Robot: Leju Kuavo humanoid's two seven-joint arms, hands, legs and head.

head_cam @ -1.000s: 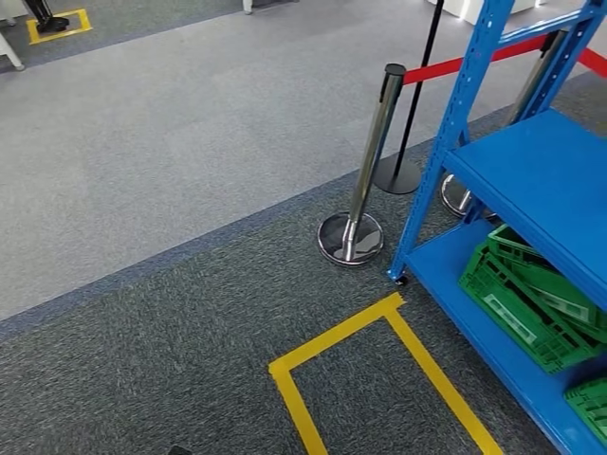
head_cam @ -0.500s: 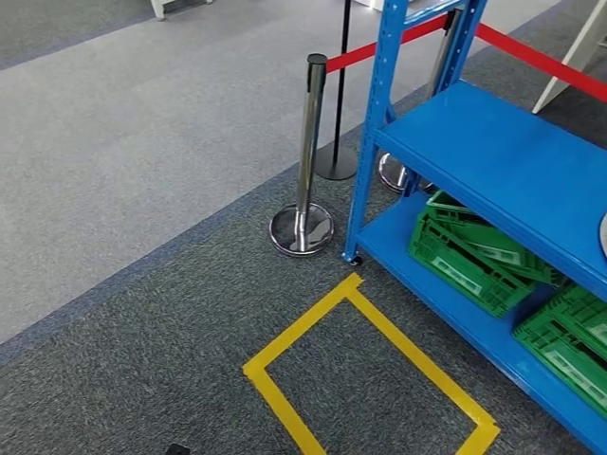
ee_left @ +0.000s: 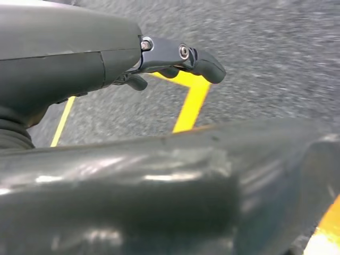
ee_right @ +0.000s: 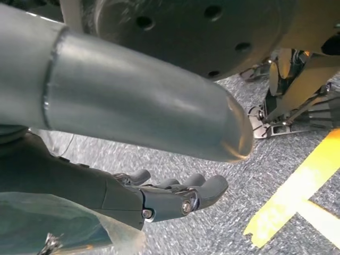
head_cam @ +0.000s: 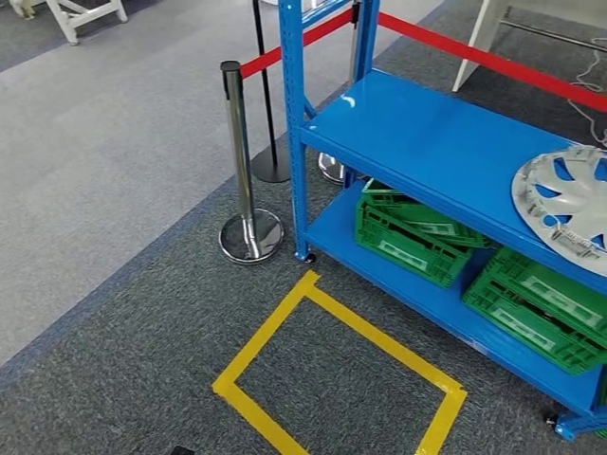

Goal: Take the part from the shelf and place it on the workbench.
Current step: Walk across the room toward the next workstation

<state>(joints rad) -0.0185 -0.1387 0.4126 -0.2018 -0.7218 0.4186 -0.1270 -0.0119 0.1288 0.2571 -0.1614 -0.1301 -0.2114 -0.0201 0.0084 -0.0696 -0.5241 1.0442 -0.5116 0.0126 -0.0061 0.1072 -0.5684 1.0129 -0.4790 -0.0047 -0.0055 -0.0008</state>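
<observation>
Silver stanchion post [head_cam: 240, 161] with the red belt [head_cam: 297, 43] sits off to the left on the grey carpet, then the yellow tape box [head_cam: 337, 379] on the floor, then the blue steel shelf [head_cam: 430, 142]. Green crates [head_cam: 412, 237] are stacked on its bottom level. Far right on the middle level is the part, a silver hubcap [head_cam: 565, 199], lying flat with its face down, partly cut off by the frame edge. It's round, so no real long axis to speak of; the spokes just fan out from the hub.

Looks to me like we're at the approach step, nothing picked up yet. Both arms hang down by the floor. The left hand [ee_left: 168, 56] has its fingers loosely extended and holds nothing. The right hand [ee_right: 172, 196] is the same deal, fingers stretched out a bit apart, empty.

Next move, I'd guess: get squared up in that tape box facing the shelf, then raise the arms toward the hubcap, which is well to the right. A wide flat disc probably wants both hands on the rim.
</observation>
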